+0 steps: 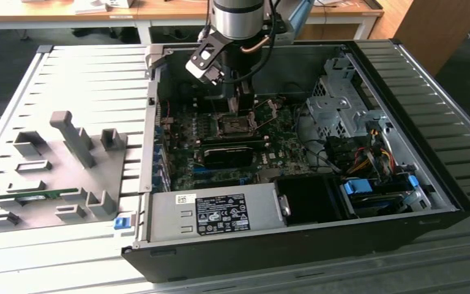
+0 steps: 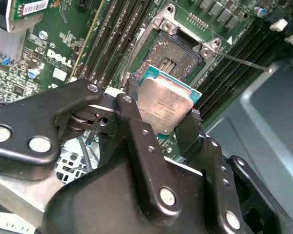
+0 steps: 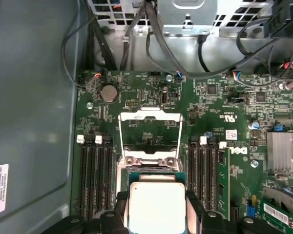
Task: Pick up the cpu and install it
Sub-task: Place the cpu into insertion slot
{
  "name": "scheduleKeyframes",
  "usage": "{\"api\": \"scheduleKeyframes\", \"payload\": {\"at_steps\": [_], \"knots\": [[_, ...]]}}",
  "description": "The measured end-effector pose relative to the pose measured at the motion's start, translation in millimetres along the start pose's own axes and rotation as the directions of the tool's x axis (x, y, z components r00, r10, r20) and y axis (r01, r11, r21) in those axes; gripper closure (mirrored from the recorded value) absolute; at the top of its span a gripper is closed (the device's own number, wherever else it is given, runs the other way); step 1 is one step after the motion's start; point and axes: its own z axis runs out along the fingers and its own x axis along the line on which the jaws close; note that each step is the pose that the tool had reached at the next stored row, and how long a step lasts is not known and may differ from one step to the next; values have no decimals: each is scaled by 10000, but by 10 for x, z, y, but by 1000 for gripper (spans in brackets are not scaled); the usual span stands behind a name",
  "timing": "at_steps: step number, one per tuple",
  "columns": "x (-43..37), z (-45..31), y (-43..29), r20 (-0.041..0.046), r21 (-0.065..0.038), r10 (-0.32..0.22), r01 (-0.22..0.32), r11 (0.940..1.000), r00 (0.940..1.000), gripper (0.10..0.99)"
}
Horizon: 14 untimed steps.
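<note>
The cpu [image 2: 163, 105], a flat square chip with a silver top and a greenish rim, sits between the two black fingers of my gripper [image 2: 161, 114], which is shut on it. In the first wrist view the cpu [image 3: 157, 207] hangs just over the near edge of the socket, whose hinged metal frame [image 3: 149, 134] is swung open. The dark open socket [image 2: 178, 53] lies directly beyond the chip. In the exterior view my gripper [image 1: 237, 101] reaches down into the open computer case, close above the socket [image 1: 233, 125] on the green motherboard [image 1: 218, 165].
Black memory slots [image 3: 95, 175] flank the socket on both sides. Cables [image 3: 151, 39] and a metal drive cage [image 1: 337, 107] line the case wall. A power supply [image 1: 210, 214] fills the case front. A grey fixture plate [image 1: 55, 177] carrying a green memory stick [image 1: 35, 196] lies at the exterior view's left.
</note>
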Motion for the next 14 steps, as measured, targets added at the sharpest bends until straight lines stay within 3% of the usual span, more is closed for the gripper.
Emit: {"api": "scheduleKeyframes", "payload": {"at_steps": [4,9,14], "knots": [[7,60,-6,-10,5,-129,129,9999,9999,545],[43,128,-11,87,5,-84,84,10000,9999,545],[63,206,-18,91,4,-68,68,10000,9999,545]]}}
